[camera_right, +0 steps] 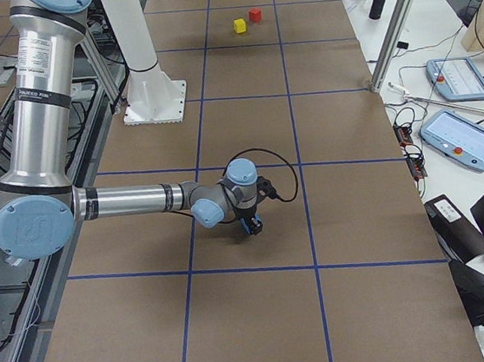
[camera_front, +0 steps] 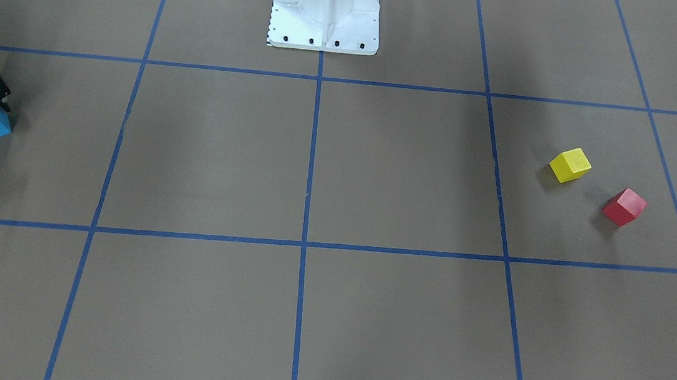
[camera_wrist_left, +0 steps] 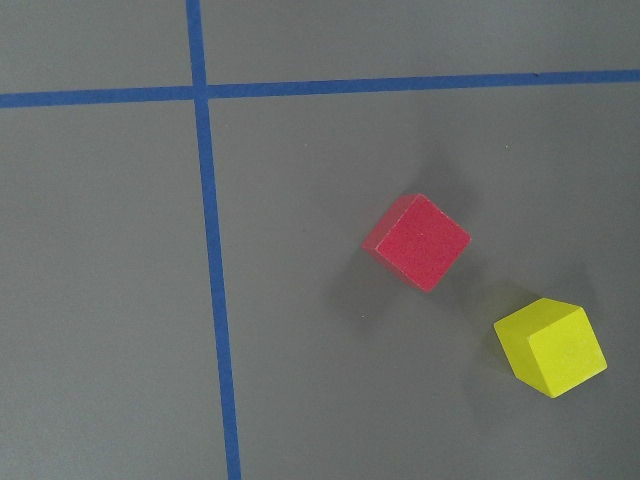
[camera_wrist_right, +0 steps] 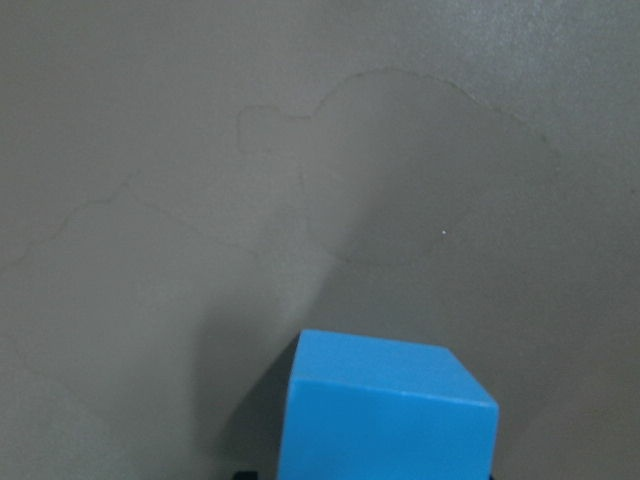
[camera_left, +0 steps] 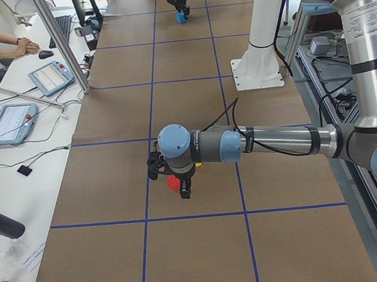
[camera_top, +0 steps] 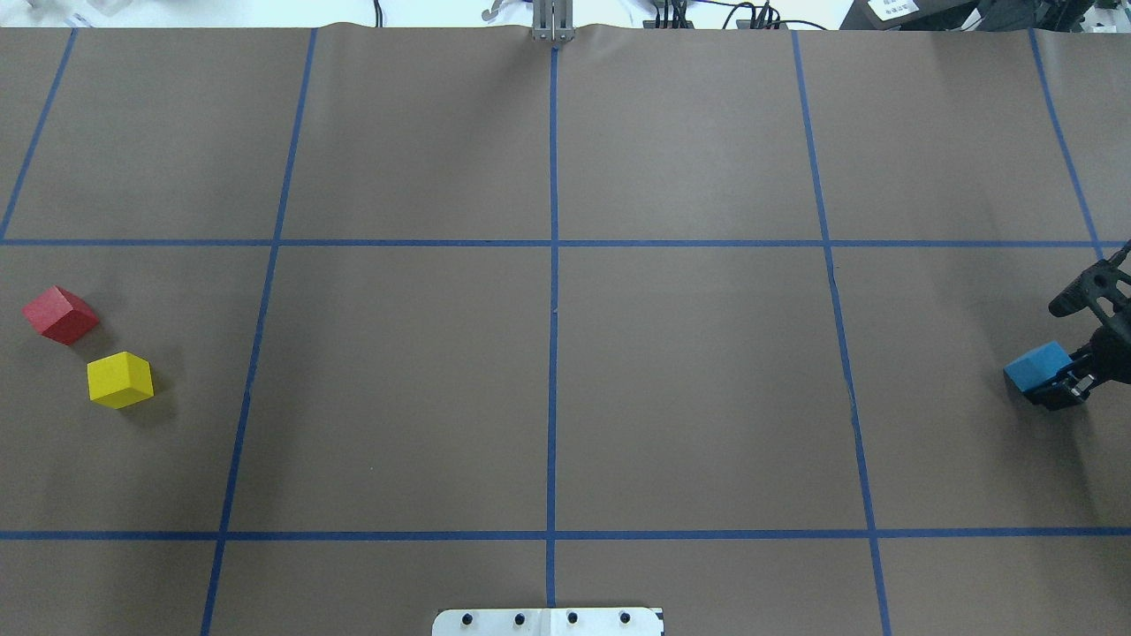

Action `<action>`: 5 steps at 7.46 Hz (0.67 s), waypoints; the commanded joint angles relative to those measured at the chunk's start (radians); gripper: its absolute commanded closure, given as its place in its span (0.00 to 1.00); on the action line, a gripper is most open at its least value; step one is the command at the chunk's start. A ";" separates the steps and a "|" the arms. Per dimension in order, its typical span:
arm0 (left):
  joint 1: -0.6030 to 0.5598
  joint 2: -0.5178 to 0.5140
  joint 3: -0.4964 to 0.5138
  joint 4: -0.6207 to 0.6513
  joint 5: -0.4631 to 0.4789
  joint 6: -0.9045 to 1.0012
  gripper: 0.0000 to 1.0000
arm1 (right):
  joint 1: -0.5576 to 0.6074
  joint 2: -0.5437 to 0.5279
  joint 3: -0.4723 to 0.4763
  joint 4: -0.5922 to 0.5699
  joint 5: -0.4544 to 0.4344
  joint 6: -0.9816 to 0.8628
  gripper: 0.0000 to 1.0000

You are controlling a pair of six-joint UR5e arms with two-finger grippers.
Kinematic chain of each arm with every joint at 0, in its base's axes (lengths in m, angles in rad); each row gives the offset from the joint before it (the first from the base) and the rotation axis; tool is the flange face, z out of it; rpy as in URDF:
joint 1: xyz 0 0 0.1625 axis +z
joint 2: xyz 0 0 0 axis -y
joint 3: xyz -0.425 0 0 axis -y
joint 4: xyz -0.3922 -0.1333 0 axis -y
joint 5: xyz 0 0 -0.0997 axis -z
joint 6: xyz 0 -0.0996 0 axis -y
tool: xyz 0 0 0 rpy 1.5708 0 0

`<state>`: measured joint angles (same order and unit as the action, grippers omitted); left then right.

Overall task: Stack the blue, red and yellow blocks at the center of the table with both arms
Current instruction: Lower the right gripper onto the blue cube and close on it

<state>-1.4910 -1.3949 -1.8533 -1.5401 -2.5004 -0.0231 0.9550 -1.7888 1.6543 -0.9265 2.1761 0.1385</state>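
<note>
Right fingers (camera_top: 1076,387): closing around the blue block (camera_top: 1036,367) at the far right edge of the counter (camera_top: 689,389); it is still resting there.
Left fingers (camera_left: 184,191): hanging high above the red block (camera_wrist_left: 418,240); I cannot tell whether they are spread or pressed together.
Red and yellow: close together at the far left, with the yellow block (camera_wrist_left: 552,348) nearer the robot.
Key relation: the centre tape cross lies well to the blue block's left, so the right arm likely goes first.

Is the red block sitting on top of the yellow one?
No, the red block lies beside the yellow block on the table, with a gap between them.
</note>
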 commanded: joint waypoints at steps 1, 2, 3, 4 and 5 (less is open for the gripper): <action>-0.002 0.001 -0.003 0.000 0.000 0.000 0.00 | 0.002 0.023 -0.007 0.000 -0.001 0.000 0.36; 0.000 0.001 -0.004 0.000 0.000 0.000 0.00 | 0.002 0.028 -0.010 0.000 -0.001 0.000 0.54; 0.000 0.001 -0.003 0.000 0.000 0.000 0.00 | 0.005 0.031 -0.007 0.000 0.001 0.001 0.89; 0.000 0.001 -0.004 0.000 0.000 0.000 0.00 | 0.014 0.069 -0.004 -0.003 0.011 0.021 1.00; 0.000 0.001 -0.004 0.000 0.000 0.000 0.00 | 0.019 0.131 0.022 -0.091 0.011 0.047 1.00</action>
<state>-1.4911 -1.3944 -1.8572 -1.5401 -2.5004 -0.0230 0.9671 -1.7189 1.6553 -0.9489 2.1837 0.1586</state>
